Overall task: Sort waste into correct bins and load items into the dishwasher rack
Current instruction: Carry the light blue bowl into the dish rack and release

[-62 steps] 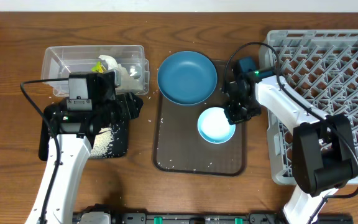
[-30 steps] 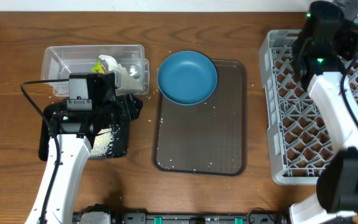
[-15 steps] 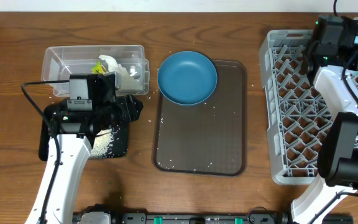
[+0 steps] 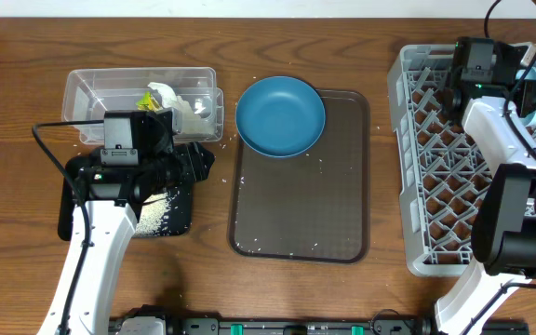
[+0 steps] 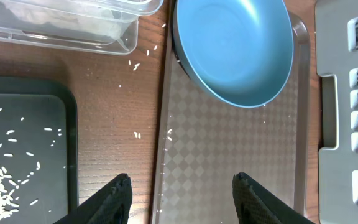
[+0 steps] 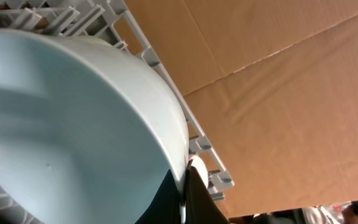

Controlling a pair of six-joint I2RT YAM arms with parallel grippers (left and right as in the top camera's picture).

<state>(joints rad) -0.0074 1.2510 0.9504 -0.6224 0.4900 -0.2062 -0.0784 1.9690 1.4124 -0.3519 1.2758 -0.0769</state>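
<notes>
Now off the flat brown serving tray (image 4: 296,205), the pale white-blue bowl (image 6: 73,112) tilts against the grey plastic dishwasher rack (image 4: 435,186), rim pinched in the closed right gripper (image 6: 183,194); left gripper (image 5: 182,186) part-open, empty. Blue plate (image 4: 280,115) awaits loading.

Wooden table (image 4: 26,279) fills overhead view: dark brown, reddish tone, grain running left to right, few darker streaks. Surface matte, light soft and even, only short shadows. Narrow white strip (image 4: 249,7) along far edge of table; wall or other surface, cannot tell. Small tan patch at far left corner, cut by frame. Right wrist view: brown cardboard sheet (image 6: 278,93) behind, with straight creases and one seam. Dark blurred clutter in lower right corner, not identifiable.
</notes>
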